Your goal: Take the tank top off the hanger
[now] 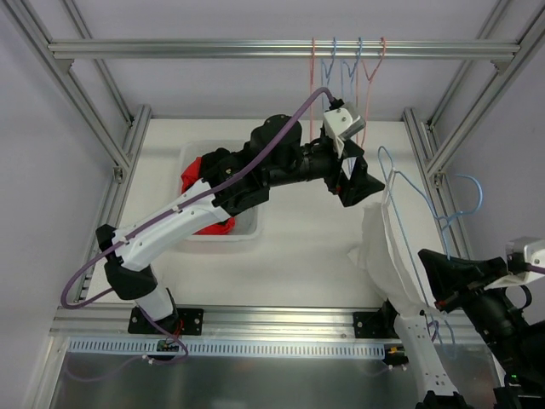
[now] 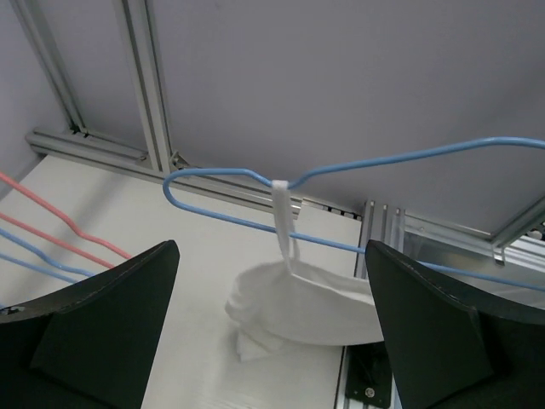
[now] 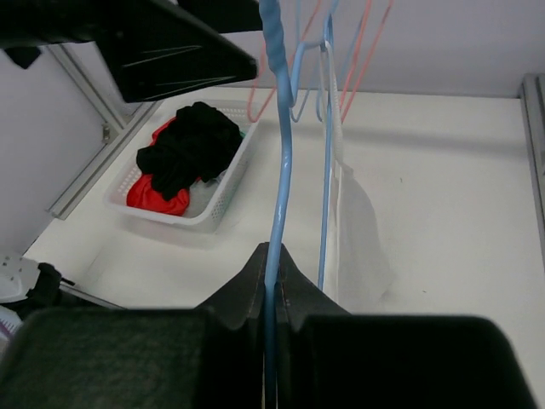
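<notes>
- Two claws in my views: left gripper (image 1: 358, 183) spread wide, holding nothing, near the blue hanger (image 2: 409, 158).
- Right gripper (image 3: 272, 256) clamped tight on that hanger's wire.
- White tank top (image 1: 385, 247) hangs off the hanger by both straps (image 2: 281, 204), lower end hanging free above the table (image 1: 298, 247).
- White basket (image 3: 174, 223) of red and black clothes sits well left of it, I see.

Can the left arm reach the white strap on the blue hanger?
Probably yes. The left tool is open and the strap hangs straight ahead of it on the blue hanger, with nothing showing in between.
</notes>
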You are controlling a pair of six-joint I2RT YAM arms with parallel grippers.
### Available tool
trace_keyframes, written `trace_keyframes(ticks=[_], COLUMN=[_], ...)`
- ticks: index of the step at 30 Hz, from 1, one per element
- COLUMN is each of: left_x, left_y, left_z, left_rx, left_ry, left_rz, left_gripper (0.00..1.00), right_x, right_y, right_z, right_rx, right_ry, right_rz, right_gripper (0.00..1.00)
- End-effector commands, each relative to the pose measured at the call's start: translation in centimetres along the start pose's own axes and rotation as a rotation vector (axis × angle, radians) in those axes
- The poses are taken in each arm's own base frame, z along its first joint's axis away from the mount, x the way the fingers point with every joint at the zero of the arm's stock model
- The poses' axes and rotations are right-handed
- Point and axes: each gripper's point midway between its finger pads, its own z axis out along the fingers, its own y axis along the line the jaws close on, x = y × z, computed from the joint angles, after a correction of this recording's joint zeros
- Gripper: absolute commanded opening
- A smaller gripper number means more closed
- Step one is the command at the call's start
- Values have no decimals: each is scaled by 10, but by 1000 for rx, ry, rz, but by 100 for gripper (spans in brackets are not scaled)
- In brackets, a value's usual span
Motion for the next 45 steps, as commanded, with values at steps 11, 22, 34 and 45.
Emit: trace_keyframes(ticks=[11,22,34,45], left_x=[-2,8,-24,0], left_y=[-5,-2,72,81], left_z=[31,40,-69,-140], left_rx=[72,68,-579,-675], left_ry=[-32,-16,-223,-259], left_rz=[55,41,-71,-141], left_gripper=[69,15,0,0], right_x=[-15,-19,21,-9], right_y=[18,20,37,63], right_z=[-14,-14,-15,-33], right_rx=[-108,-120,-370,-621], right_ry=[-4,-15,133,-10], right_rz=[19,19,-88,-181], right_gripper=[0,0,0,0])
